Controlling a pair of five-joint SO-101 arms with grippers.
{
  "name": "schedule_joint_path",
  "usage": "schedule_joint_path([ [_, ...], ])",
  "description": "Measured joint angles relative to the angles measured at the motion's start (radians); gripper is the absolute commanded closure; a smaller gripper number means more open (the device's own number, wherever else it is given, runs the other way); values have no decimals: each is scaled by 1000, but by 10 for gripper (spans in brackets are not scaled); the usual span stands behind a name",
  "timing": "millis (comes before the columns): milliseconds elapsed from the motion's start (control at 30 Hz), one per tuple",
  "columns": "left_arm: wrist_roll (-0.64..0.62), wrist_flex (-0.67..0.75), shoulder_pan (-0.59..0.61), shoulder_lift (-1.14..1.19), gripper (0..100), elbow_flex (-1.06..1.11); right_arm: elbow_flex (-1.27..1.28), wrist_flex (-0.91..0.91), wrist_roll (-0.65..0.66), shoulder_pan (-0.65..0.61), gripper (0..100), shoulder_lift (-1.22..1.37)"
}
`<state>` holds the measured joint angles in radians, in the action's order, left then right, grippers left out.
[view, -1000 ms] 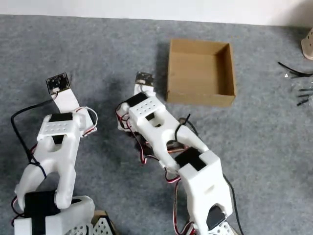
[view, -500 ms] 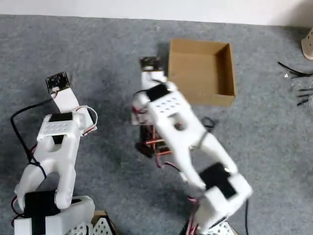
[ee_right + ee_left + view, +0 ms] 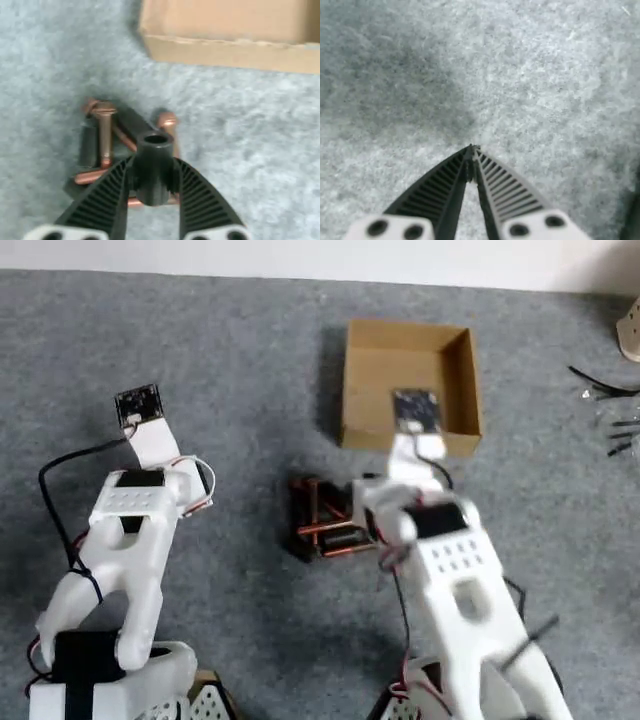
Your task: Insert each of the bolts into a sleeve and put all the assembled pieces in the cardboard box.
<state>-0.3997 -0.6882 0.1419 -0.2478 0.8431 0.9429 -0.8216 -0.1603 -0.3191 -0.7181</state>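
Observation:
A pile of copper bolts [image 3: 325, 528] and black sleeves [image 3: 302, 502] lies on the grey carpet, in front of the cardboard box's [image 3: 408, 440] near left corner. In the right wrist view my right gripper [image 3: 153, 162] is shut on one black sleeve [image 3: 154, 182], held upright above the pile, where a bolt [image 3: 104, 135] lies beside a sleeve [image 3: 87, 145]. The box's front wall [image 3: 225, 50] stands just beyond. The right arm [image 3: 455, 560] is right of the pile. My left gripper [image 3: 471, 148] is shut and holds nothing over bare carpet; its arm [image 3: 135, 505] stands far left.
Thin black parts [image 3: 605, 390] lie on the carpet at the right edge, with a pale object [image 3: 630, 330] behind them. Open carpet stretches between the left arm and the pile.
The right arm swung from left of the box over to the right, uncovering the pile. The left arm shifted slightly right and away.

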Motion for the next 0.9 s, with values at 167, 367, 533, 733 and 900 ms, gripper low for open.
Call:
schedule_joint_path([
  [167, 0, 0, -103, 0, 992, 0, 249, 89, 37, 77, 994, -219],
  [367, 0, 3, -219, 0, 992, 0, 456, 118, 43, 126, 994, -422],
  [533, 0, 3, -325, 0, 993, 0, 555, 118, 43, 143, 994, -577],
  [733, 0, 20, -413, 2, 993, 0, 621, 118, 43, 216, 994, -713],
  [900, 0, 21, -420, 2, 992, -8, 651, 118, 84, 215, 994, -747],
])
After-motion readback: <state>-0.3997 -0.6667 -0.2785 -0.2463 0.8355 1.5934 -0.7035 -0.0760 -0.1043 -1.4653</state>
